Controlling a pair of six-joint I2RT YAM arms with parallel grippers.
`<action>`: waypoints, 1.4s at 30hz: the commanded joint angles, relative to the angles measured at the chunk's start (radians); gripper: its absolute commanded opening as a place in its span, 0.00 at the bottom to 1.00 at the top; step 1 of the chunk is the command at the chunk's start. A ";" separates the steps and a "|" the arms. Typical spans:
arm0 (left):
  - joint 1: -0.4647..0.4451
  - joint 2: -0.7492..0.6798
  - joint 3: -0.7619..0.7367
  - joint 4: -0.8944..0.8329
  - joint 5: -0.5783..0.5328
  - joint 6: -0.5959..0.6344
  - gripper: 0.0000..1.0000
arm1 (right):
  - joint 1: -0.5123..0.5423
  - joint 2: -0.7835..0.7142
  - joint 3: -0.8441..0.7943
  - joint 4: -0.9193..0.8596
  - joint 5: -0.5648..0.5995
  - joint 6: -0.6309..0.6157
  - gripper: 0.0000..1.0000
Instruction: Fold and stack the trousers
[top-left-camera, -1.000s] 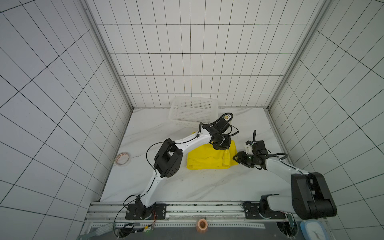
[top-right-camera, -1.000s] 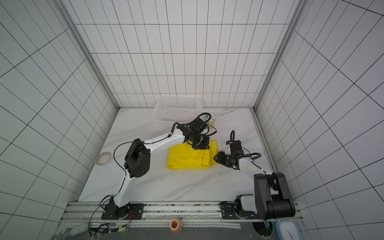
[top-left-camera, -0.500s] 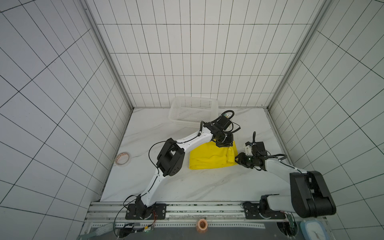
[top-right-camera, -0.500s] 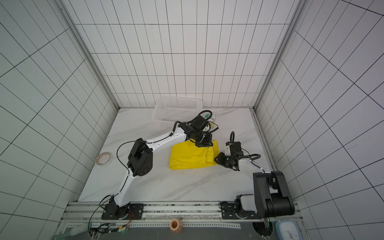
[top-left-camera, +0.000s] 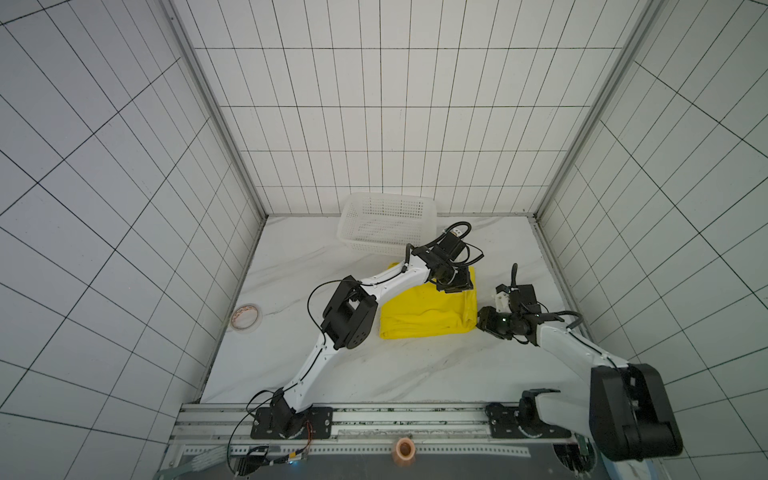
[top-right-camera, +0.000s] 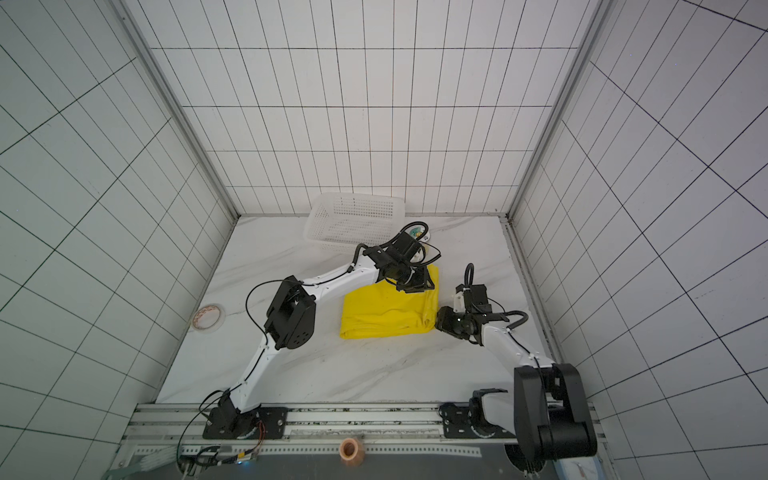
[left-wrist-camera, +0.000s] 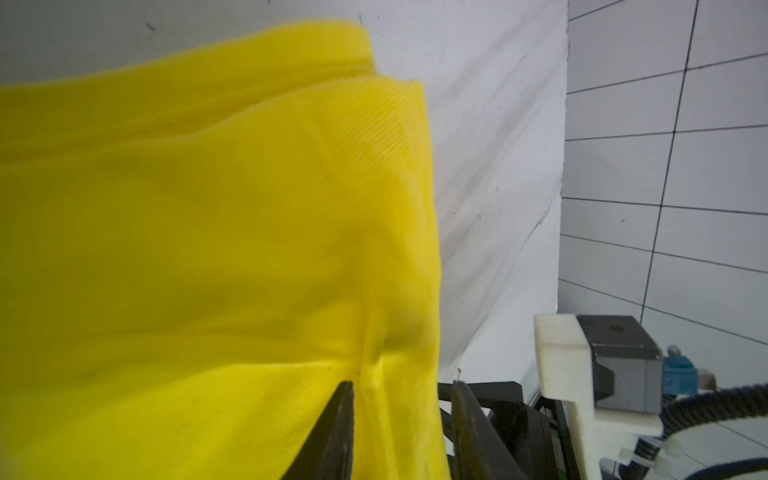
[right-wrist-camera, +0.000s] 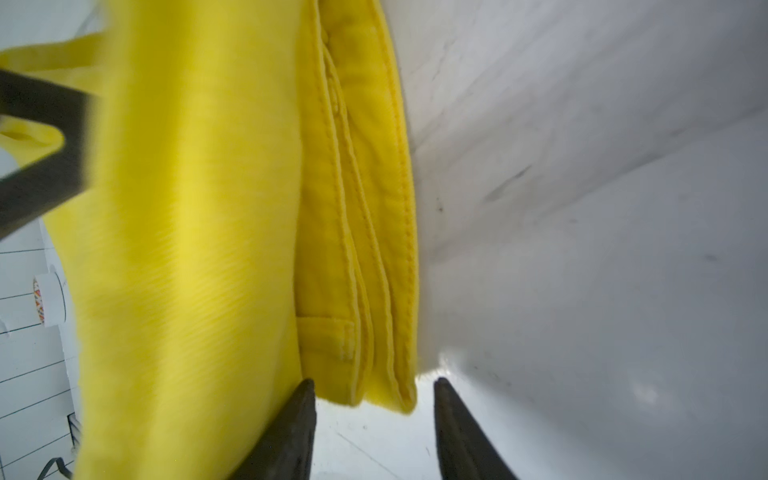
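One pair of bright yellow cloth trousers (top-left-camera: 424, 316) lies folded into a thick, fairly neat rectangle on the white marbled desk (top-left-camera: 332, 374). Its stitched hems are stacked in layers along the right edge. The left jaws stand partly open over the far right corner, with a loose ridge of cloth between them. The right jaws, likewise parted and empty, sit at the near right corner. A white perforated plastic basket (top-left-camera: 386, 224) stands near, behind the trousers. A roll of tape (top-left-camera: 246, 318) lies well apart to the left.

White tiled walls (top-left-camera: 395, 124) on three sides, dark grout lines, pale metal corner posts (top-left-camera: 217, 116), white marble-veined tabletop (top-left-camera: 395, 374) — slotted aluminium rail (top-left-camera: 415, 419) along its near edge — soft, even light.
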 joint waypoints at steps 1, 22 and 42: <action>0.008 -0.110 0.003 0.051 -0.012 0.037 0.45 | -0.049 -0.090 0.109 -0.179 0.071 -0.015 0.51; 0.279 -0.344 -0.521 0.043 -0.107 0.392 0.41 | 0.050 0.161 0.185 0.127 0.002 -0.080 0.30; 0.379 -0.253 -0.529 -0.019 -0.214 0.481 0.45 | 0.048 0.149 0.142 0.091 0.014 -0.082 0.36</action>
